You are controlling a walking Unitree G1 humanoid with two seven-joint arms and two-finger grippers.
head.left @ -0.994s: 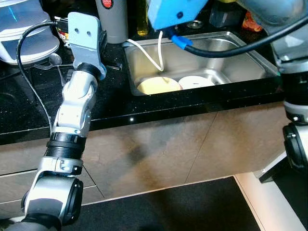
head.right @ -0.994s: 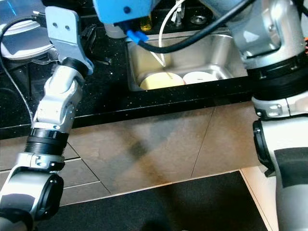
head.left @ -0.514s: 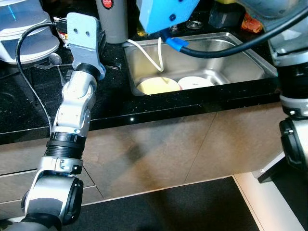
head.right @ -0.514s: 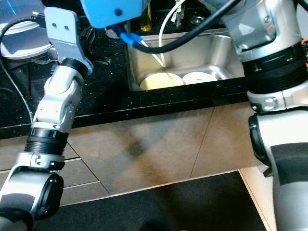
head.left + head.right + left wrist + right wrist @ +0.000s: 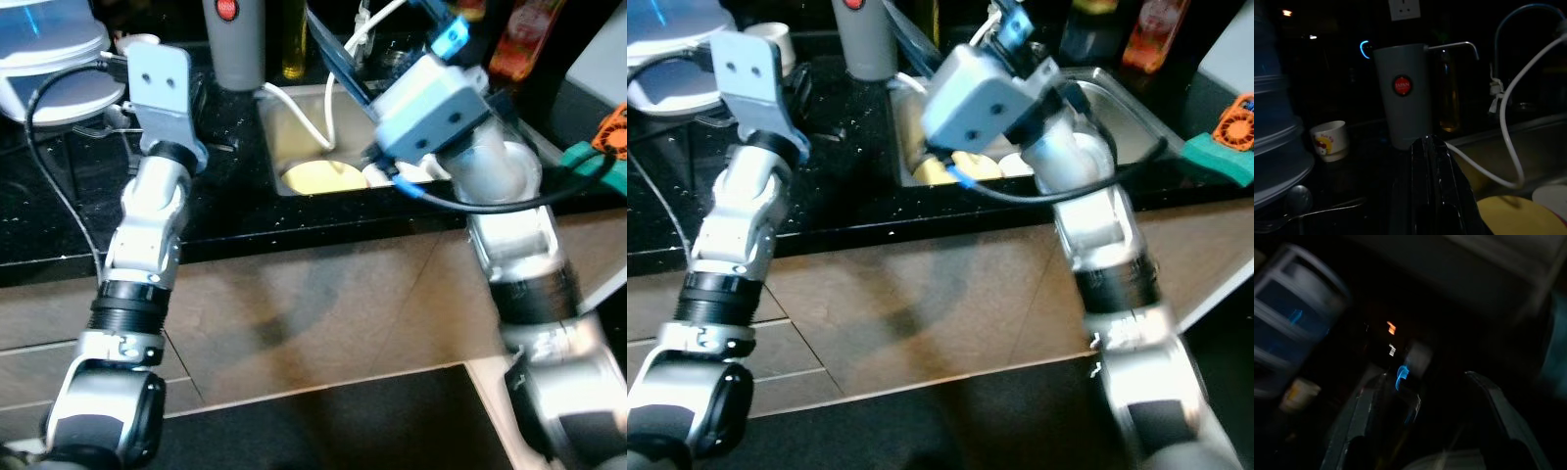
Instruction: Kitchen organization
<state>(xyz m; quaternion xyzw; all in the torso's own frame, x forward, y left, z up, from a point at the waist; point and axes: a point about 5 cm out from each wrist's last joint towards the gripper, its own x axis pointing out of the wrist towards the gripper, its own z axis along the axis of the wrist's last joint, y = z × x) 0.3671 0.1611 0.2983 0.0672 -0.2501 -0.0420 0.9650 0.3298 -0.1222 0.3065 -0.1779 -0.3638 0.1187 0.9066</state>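
Note:
A yellow plate (image 5: 318, 176) lies in the steel sink (image 5: 269, 137), with a white plate (image 5: 375, 176) beside it, partly behind my right arm. A white hose (image 5: 312, 116) hangs down into the sink. My right gripper (image 5: 1425, 431) is over the sink's back left part, open with nothing between its fingers. My left gripper (image 5: 1431, 147) is shut and empty above the black counter (image 5: 225, 211), left of the sink. It points at a grey tumbler with a red badge (image 5: 1403, 93). A small white mug (image 5: 1330, 139) and a spoon (image 5: 1300, 200) are close by.
A white stacked appliance (image 5: 49, 49) stands at the counter's far left, and a black cable (image 5: 44, 147) runs along my left arm. An oil bottle (image 5: 292, 39) is behind the sink. A green and orange object (image 5: 1225, 142) lies right of the sink. A dark mat (image 5: 343, 421) covers the floor below.
My right arm has swung down and back, and its wrist now hangs lower over the sink's front. The camera has hardly shifted. The left arm has hardly moved.

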